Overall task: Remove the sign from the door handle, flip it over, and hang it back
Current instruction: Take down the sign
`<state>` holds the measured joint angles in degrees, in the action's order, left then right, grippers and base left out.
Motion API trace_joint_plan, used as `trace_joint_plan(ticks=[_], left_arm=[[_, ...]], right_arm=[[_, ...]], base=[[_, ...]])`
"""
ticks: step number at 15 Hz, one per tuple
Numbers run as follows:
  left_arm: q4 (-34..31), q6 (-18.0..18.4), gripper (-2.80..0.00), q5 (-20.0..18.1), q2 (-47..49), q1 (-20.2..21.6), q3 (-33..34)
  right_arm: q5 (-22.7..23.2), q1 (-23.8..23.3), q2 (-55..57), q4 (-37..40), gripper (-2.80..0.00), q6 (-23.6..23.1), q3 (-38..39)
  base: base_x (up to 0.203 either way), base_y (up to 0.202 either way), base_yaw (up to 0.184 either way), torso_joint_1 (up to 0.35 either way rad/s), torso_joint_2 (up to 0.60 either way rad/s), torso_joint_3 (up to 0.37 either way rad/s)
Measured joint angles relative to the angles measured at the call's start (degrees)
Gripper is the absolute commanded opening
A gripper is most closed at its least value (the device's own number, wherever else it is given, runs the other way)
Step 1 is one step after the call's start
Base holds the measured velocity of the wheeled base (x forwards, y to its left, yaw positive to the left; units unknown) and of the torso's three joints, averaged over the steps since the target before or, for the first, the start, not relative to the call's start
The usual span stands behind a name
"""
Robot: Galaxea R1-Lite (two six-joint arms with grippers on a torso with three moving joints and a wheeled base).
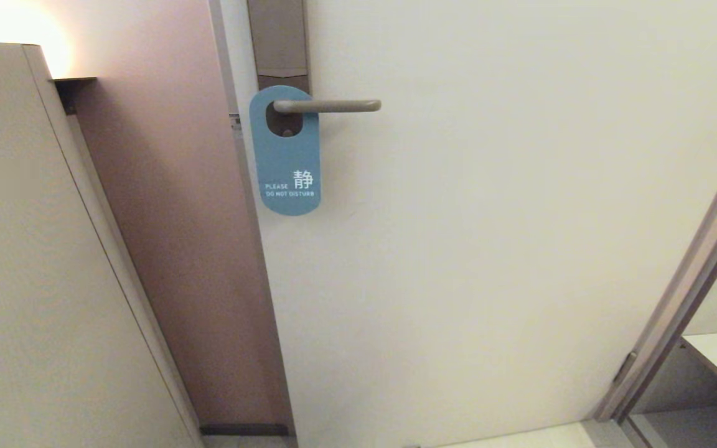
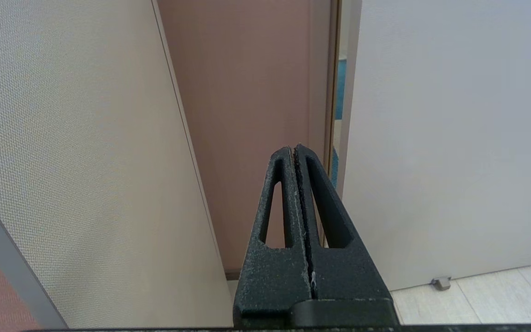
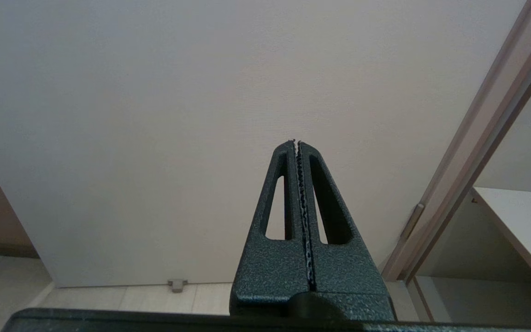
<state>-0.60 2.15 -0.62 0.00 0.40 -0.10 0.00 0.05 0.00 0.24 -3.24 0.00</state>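
- sign [image 1: 285, 152] is hanging on the door handle [image 1: 327, 106], blue side facing out, white "PLEASE DO NOT DISTURB" + 1 big Chinese character near the bottom
- handle goes thru the oval hole at the top of the sign, lever sticks out level toward the robot's right
- sign hangs flat against the door [image 1: 489, 249], pretty much straight, covering the lower bit of the brown plate [image 1: 277, 37] behind the handle
- left gripper [image 2: 295, 150] is pinched fully closed w/ nothing in it, low down and pointing at the gap between the door edge and the pinkish-brown wall [image 2: 247, 115]; not visible in the head cam
- right gripper [image 3: 296, 144] same deal, fingers pressed together, empty, facing the plain door low down, well away from the sign
- small door stop [image 3: 177, 284] at the door's bottom edge, door frame [image 3: 473, 152] + a white shelf [image 3: 523, 226] off to the robot's right
- pale cabinet panel [image 1: 22, 249] on the robot's left
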Motion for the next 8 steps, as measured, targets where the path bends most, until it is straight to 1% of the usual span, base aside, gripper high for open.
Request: trace_joint_plan(ticks=[3,5,8], left_arm=[[-0.43,0.01,-2.8,-0.21,0.02,-0.1,-0.64],[-1.52,-0.22,-2.8,-1.4,0.72,-0.19,-2.73],[-2.27,-0.56,-2.8,-2.39,5.22,-0.46,-7.32]], right_arm=[[0.0,0.0,0.0,0.0,-2.8,-0.01,0.0],[0.0,0.0,0.0,0.02,-2.8,0.0,0.0],[0.0,0.0,0.0,0.0,-2.8,-0.02,0.0]], base=[[0.0,0.0,0.0,0.0,0.0,0.0],[0.0,0.0,0.0,0.0,0.0,0.0],[0.0,0.0,0.0,0.0,0.0,0.0]])
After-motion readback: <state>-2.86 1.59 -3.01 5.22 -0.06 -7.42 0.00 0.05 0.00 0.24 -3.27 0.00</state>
